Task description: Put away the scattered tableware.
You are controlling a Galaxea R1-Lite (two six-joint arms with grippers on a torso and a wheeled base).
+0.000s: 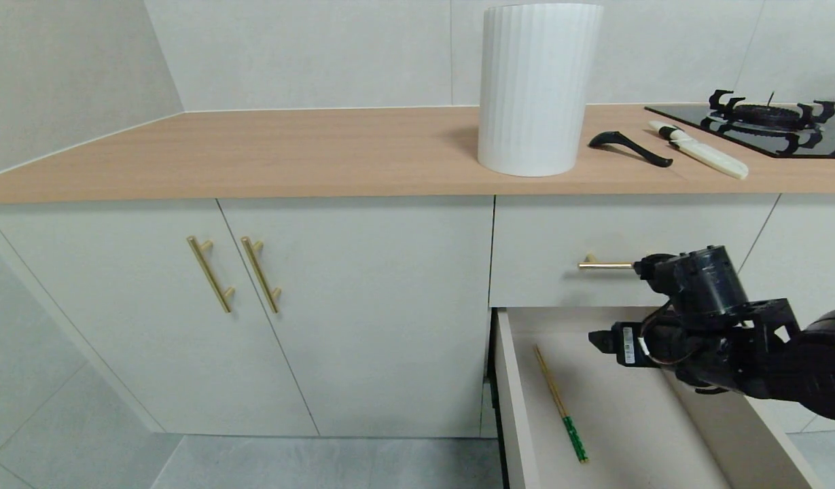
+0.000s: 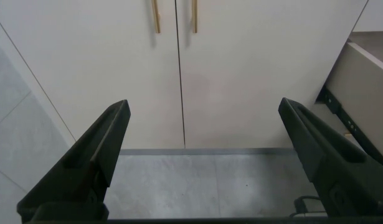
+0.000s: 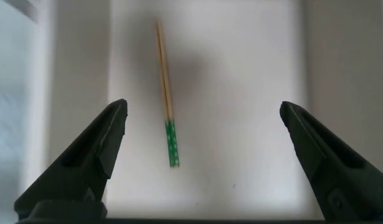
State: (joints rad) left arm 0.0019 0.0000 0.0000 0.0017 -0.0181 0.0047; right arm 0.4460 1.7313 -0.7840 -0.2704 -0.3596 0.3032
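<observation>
- Right now the chopsticks (image 1: 560,406) lie flat on the floor of the pulled-out drawer (image 1: 511,380), near its left wall and apart from the right gripper (image 1: 597,337).
- They sit together as a pair. Their long axis runs from the back of the drawer to its front, slanting a little to the right as it nears the front.
- Their green ends point toward the front of the drawer, and the plain wooden tips point toward the back, under the worktop (image 1: 254,149).
- My reading is that the drawer stands open as the place for the tableware, so the chopsticks already look stowed there.
- The right gripper hovers above the drawer floor, to the right of the chopsticks, with its jaws spread wide and nothing between them.
- The right wrist view looks straight down past the two fingers, and the chopsticks (image 3: 166,102) lie between them on the drawer floor.
- The left gripper (image 2: 203,162) is also spread wide and empty. It hangs low in front of the closed cupboard doors (image 2: 179,68), which suggests it is parked out of the way.
- On the worktop, a black utensil (image 1: 628,147) and a white knife (image 1: 699,151) lie side by side between the tall white ribbed container (image 1: 533,88) and the hob (image 1: 764,119).
- Both point roughly from back-left to front-right and probably remain to be put away.
</observation>
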